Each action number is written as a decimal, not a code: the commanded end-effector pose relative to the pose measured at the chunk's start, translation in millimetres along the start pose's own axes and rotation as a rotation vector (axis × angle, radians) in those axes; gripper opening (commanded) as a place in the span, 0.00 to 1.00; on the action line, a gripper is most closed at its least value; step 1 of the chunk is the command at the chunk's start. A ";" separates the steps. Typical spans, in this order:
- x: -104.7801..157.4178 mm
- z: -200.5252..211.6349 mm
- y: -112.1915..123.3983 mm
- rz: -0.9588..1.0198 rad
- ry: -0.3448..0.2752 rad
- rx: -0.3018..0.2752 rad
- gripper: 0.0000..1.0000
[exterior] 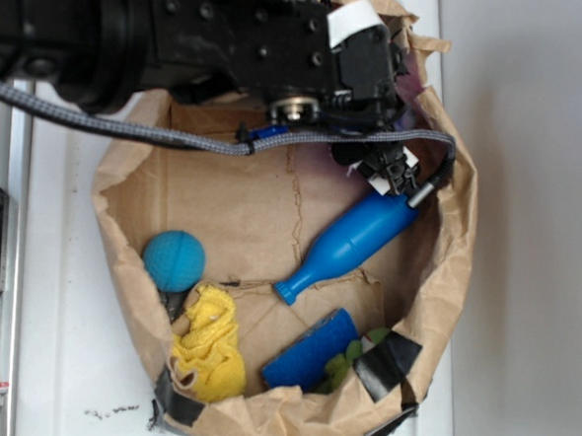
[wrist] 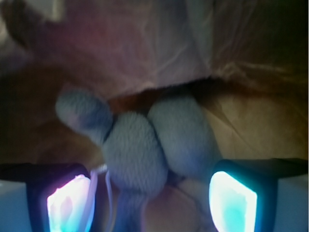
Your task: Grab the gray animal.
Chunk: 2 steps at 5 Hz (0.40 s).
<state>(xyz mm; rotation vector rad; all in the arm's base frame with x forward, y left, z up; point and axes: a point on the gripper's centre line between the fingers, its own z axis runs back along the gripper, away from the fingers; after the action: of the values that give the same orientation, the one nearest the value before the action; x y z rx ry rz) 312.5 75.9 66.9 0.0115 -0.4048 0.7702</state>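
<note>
The gray animal is a soft gray plush that fills the middle of the wrist view, lying against the crumpled brown paper wall. Its whitish string tail hangs by the left finger. My gripper is open, its two glowing pads standing wide on either side of the plush with a gap at each. In the exterior view the gripper reaches into the far right corner of the paper bag, and the arm hides the gray animal there.
Inside the bag lie a blue bottle just below the gripper, a teal ball at the left, a yellow plush toy and a blue block near the front. Black tape patches the front rim.
</note>
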 end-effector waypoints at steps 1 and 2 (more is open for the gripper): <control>13.3 -4.1 -22.4 0.015 -0.071 0.005 1.00; 10.8 -15.2 -23.6 -0.001 -0.088 0.039 1.00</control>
<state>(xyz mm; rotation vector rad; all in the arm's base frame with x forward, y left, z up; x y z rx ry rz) 331.2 67.7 42.9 0.1034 -0.4114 0.7717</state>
